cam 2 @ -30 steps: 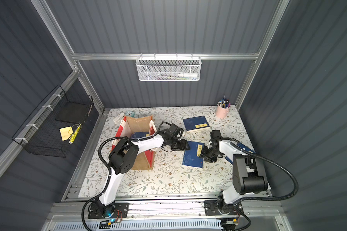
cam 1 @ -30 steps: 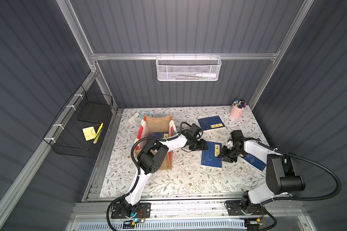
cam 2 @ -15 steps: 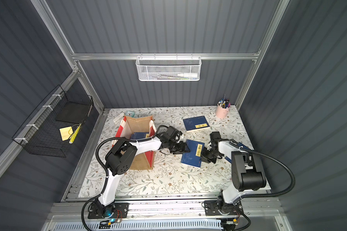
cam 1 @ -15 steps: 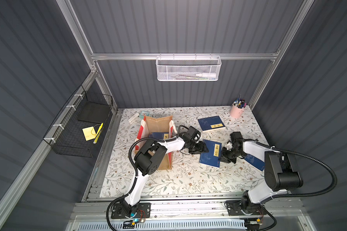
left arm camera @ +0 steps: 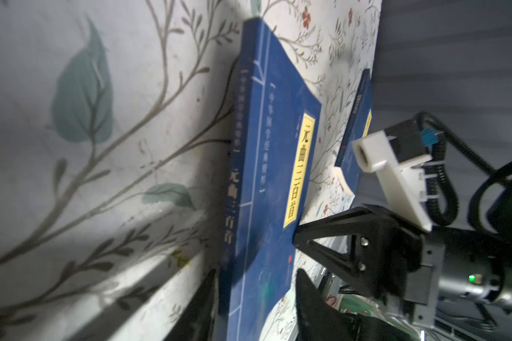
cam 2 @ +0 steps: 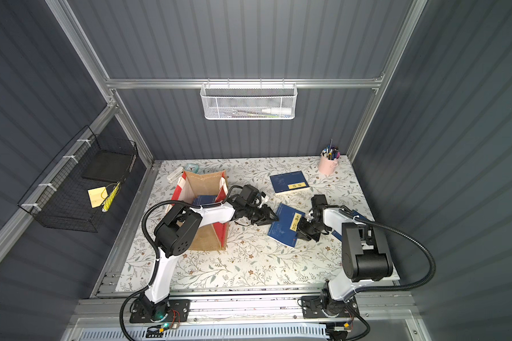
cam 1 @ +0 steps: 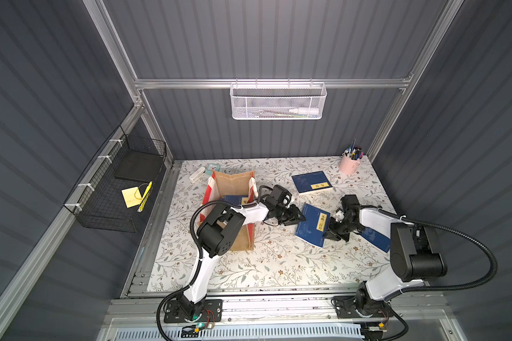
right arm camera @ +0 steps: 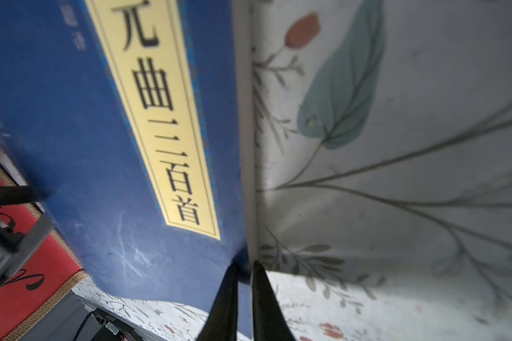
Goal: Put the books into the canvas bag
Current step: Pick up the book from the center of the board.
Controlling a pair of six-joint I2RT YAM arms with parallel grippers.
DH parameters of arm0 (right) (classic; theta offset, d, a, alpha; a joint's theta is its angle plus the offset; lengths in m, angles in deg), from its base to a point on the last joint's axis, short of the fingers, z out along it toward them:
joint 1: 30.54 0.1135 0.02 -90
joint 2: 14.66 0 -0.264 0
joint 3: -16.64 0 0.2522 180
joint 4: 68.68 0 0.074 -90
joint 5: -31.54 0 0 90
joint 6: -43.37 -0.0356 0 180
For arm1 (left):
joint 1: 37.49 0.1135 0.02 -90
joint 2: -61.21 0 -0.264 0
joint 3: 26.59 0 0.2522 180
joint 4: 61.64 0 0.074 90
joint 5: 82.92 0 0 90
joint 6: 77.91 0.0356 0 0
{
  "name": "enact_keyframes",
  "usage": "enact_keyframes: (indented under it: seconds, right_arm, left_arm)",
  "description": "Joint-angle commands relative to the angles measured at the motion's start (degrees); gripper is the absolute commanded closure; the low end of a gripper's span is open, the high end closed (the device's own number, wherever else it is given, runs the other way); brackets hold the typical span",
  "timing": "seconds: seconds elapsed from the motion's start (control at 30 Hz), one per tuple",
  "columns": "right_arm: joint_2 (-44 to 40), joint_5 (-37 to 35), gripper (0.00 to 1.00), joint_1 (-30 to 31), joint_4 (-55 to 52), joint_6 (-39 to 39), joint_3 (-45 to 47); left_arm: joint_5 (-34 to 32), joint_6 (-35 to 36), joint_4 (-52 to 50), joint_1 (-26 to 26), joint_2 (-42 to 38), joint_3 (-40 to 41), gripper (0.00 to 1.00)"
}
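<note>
A navy book (cam 2: 284,225) with a yellow label lies on the table (cam 2: 249,265) beside the canvas bag (cam 2: 206,183). The left tool (cam 2: 274,219) meets its bag-side edge, and the right tool (cam 2: 300,233) meets its edge away from the bag. A second book (cam 2: 204,200) lies inside the bag, and a third book (cam 2: 288,183) lies farther from it.

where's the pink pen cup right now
In both top views the pen cup stands at the table's far right corner, just beyond the far book.
</note>
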Motion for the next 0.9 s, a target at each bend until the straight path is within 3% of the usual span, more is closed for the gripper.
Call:
enact_keyframes:
  seconds: [0.0,0.2,0.53,0.77,0.87]
  right_arm:
    - [0.8,3.7,0.86,1.0,2.1,-0.5,1.7]
    - [1.4,4.1,0.85,1.0,2.2,-0.4,1.8]
    - [-1.4,4.5,0.84,1.0,1.7,-0.8,1.0]
    - [-10.4,5.4,0.78,1.4,-1.9,-3.3,-3.5]
    - [-13.8,2.6,0.73,2.8,-5.5,-3.1,-7.3]
  left_arm:
    - [7.8,-2.6,6.8,-2.8,-1.7,0.2,0.62]
    - [8.0,-0.2,0.3,-3.0,0.6,-2.5,0.63]
    - [-0.8,11.6,-13.2,-2.9,-5.4,-5.6,1.0]
    - [-12.0,23.4,-25.1,-2.9,-13.4,-11.5,1.0]
    - [-20.1,29.5,-31.2,-2.8,-17.6,-14.6,1.0]
